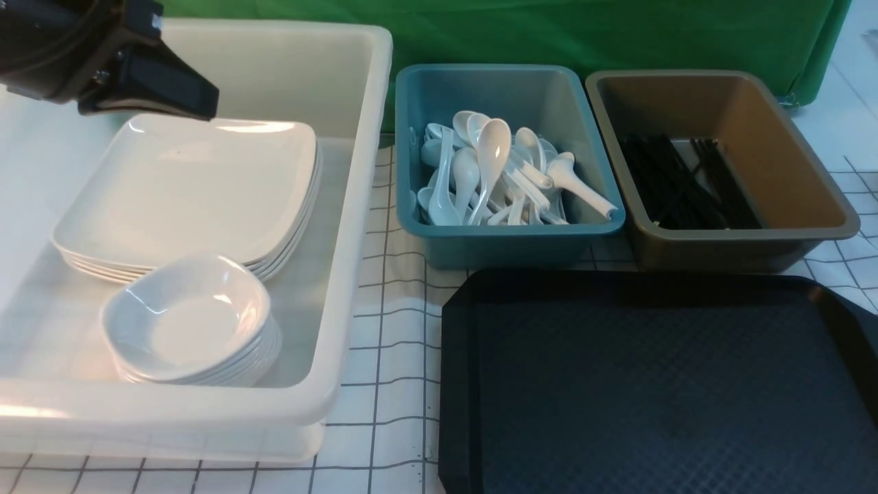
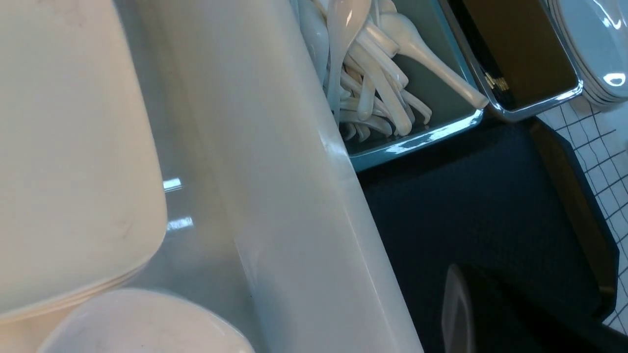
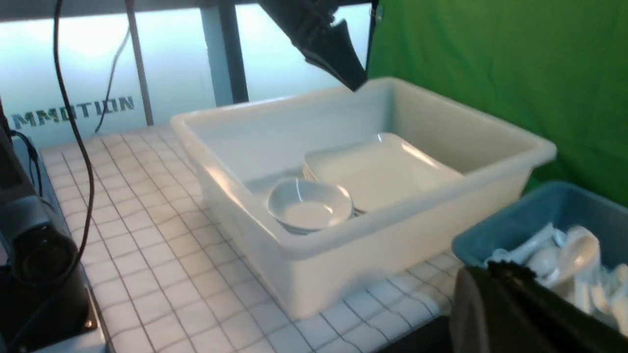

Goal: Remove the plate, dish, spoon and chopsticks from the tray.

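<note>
From the front we see the tray [image 1: 658, 384] bare. The plate [image 1: 199, 185] and dish [image 1: 192, 322] top stacks in the white tub [image 1: 357, 206], the spoon [image 1: 492, 154] lies in the teal tub [image 1: 507, 240], and the chopsticks [image 1: 679, 182] in the brown tub [image 1: 741, 247]. The left end effector [image 1: 206, 103] hangs closed and empty over the white tub. The glazed ware looks slippery and breakable, so grip it by the rims. In the right wrist view, the right end effector [image 3: 495, 274] is closed with nothing held, and window lettering [image 3: 73, 112] reads "MMOTION".

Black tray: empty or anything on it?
Empty as far as shown: the tray shows only bare textured surface in the front view. Its near part runs out of frame, so cannot tell there.
</note>
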Motion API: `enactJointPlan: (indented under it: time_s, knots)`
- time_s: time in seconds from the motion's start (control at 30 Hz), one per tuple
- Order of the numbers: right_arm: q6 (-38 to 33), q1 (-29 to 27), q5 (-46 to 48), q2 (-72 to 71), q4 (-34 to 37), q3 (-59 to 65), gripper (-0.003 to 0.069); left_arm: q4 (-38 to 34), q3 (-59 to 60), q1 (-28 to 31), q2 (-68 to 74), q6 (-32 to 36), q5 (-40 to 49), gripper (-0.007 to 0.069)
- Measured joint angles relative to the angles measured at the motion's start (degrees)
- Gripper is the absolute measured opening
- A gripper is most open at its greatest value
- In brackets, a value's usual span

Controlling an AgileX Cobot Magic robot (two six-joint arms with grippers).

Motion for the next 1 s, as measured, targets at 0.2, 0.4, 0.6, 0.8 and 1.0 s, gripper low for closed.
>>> enactJointPlan:
  time_s: [0.2,0.4,0.6,0.8,1.0]
  knots:
    - [-0.29,0.0,-16.61,1.57,0.14,7.4,0.0037,1.92,0.0,-0.1,0.0,-0.39,0.0,0.0004]
    - [-0.29,0.0,-17.67,1.57,0.14,7.91,0.0047,5.89,0.0,-0.18,0.0,-0.41,0.08,0.0004]
    - [-0.29,0.0,-17.67,1.57,0.14,7.91,0.0057,8.53,0.0,-0.18,0.0,-5.53,2.64,0.0004]
    - [-0.29,0.0,-17.67,1.57,0.14,7.91,0.0068,8.71,0.0,-0.18,0.0,-11.51,2.76,0.0004]
    - [-0.29,0.0,-17.67,1.57,0.52,7.91,0.0078,8.73,0.0,-0.18,0.0,-13.29,2.76,0.0004]
